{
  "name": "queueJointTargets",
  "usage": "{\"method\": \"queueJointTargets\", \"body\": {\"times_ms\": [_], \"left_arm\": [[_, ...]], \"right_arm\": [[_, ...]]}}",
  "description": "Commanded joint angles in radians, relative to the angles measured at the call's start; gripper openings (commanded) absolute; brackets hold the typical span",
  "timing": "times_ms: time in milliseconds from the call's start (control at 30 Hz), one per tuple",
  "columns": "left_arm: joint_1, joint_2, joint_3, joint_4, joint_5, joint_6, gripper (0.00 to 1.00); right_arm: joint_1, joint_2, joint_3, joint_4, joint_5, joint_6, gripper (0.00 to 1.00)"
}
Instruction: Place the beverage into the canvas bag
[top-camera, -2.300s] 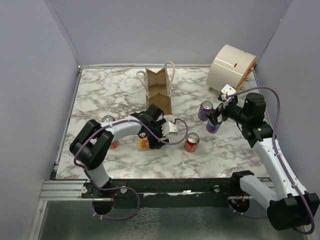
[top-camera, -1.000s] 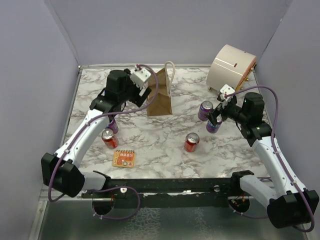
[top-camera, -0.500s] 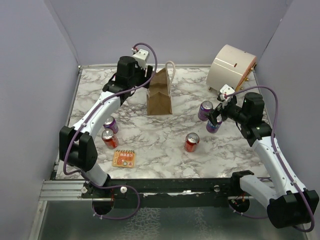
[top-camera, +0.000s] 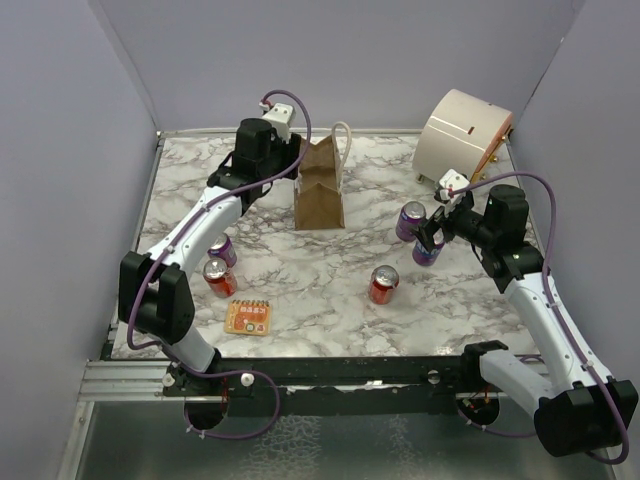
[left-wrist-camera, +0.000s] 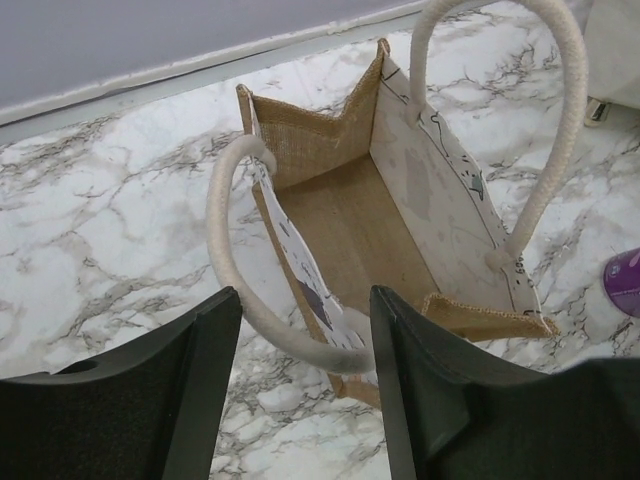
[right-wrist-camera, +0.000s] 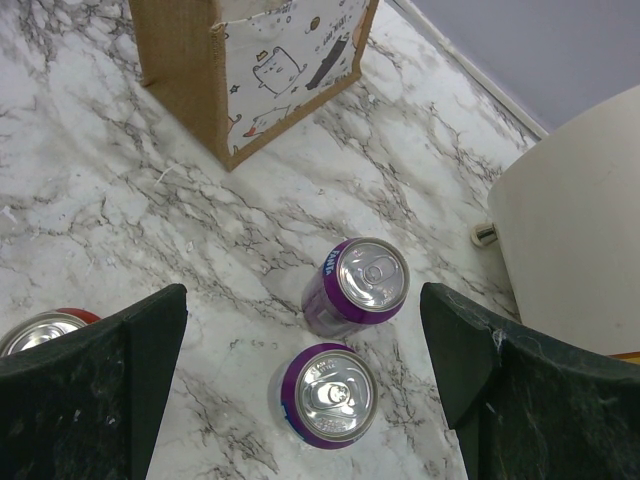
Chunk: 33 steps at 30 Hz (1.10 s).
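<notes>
Since the oldest top view, my left arm has swung up from low in the middle of the desk (top-camera: 330, 300), where it crouched by the orange packet (top-camera: 249, 317), to the upper middle of the frame. In the last half second it has hardly shifted. It now stretches long from the lower left. My left end effector (top-camera: 294, 162) sits at the top left edge of the canvas bag (top-camera: 320, 195).

In the left wrist view that end effector (left-wrist-camera: 305, 295) is open. The bag's near cream handle (left-wrist-camera: 235, 270) loops across the gap between its fingers, ungripped, and the bag (left-wrist-camera: 350, 220) shows a bare brown floor. The bag has not turned since that oldest view and stands upright in the upper middle of the desk.

My right arm has not moved. It is bent at the right of the frame, and my right end effector (top-camera: 430, 235) hovers open over two purple beverage cans (top-camera: 411, 220). The right wrist view shows its fingers spread wide on either side of those cans (right-wrist-camera: 370, 275), which stand close together.
</notes>
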Motion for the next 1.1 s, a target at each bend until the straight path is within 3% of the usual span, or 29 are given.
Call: {"method": "queueJointTargets", "body": {"times_ms": [0,400,767,867,1067], "left_arm": [[0.002,-0.06,-0.018,0.04,-0.032,-0.003,0.59],[0.002,-0.134,-0.106,0.111,-0.107,-0.018,0.71],[0.019,-0.012,-0.049,0.095,-0.019,-0.077,0.67],[0.025,0.029,-0.006,0.106,0.041,-0.093,0.57],[0.026,0.005,0.003,0.088,0.177,-0.107,0.12]], "right_arm": [[-0.001,-0.004,-0.01,0.02,-0.019,-0.005,1.0],[-0.001,0.005,-0.012,0.019,-0.022,-0.008,1.0],[-0.001,0.011,-0.014,0.018,-0.021,-0.014,1.0],[-0.001,0.015,-0.013,0.017,-0.023,-0.014,1.0],[-0.001,0.013,-0.015,0.015,-0.024,-0.016,1.0]]}}
